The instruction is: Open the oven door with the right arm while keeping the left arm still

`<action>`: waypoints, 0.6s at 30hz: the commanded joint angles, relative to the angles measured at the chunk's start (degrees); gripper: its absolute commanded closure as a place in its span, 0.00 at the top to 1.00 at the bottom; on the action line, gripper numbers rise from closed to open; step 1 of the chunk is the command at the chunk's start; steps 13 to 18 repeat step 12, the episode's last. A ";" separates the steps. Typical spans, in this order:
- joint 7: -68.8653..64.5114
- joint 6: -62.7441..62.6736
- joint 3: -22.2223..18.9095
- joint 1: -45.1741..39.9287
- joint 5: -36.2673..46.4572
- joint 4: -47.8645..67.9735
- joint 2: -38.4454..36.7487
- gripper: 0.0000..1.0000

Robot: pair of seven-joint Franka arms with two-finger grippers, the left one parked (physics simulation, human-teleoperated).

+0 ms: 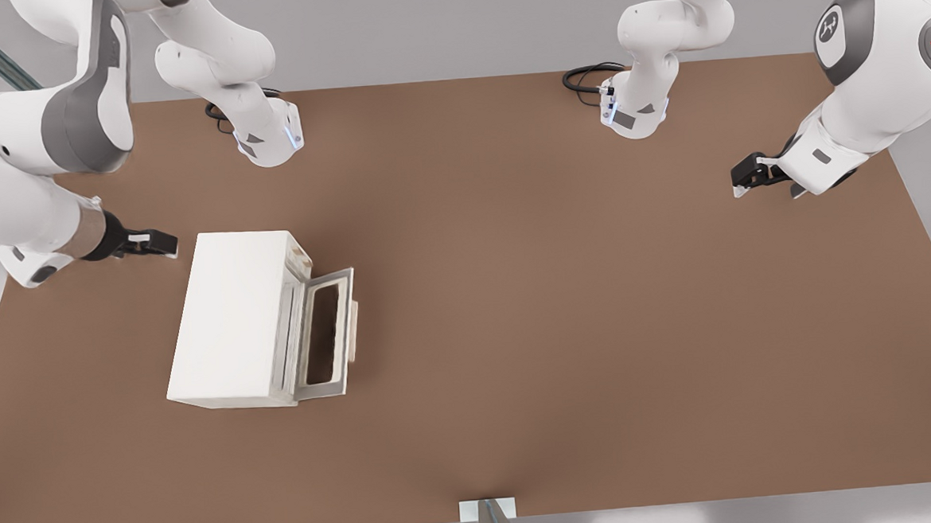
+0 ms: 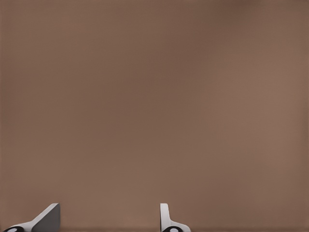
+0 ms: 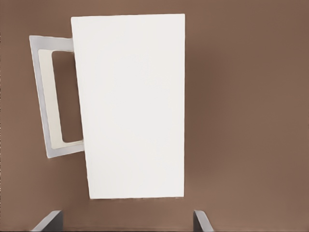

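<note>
While oven door [image 1: 327, 332] hangs partly open, right arm's pincer [image 1: 152, 244] released, behind oven [image 1: 233, 317], apart.

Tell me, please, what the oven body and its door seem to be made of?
The cream-white box oven looks like matte painted metal or plastic: plain, even, without gloss. Its grey-framed door, hanging open, seems to have a clear window, since brown shows through. The black two-finger tool, fingers apart, hovers beside the oven, touching nothing.
</note>
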 commanded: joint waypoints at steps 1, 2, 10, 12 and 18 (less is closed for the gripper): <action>-8.71 -1.36 -0.05 0.10 0.44 -0.59 -0.88 1.00; -8.62 -1.36 -0.05 0.10 -0.52 -0.59 -0.79 1.00; -8.62 3.74 0.04 -0.78 -0.17 -2.79 0.97 1.00; -8.62 3.74 0.04 -0.78 -0.26 -2.79 0.88 1.00; -8.62 3.74 0.04 -0.78 -0.26 -2.79 0.88 1.00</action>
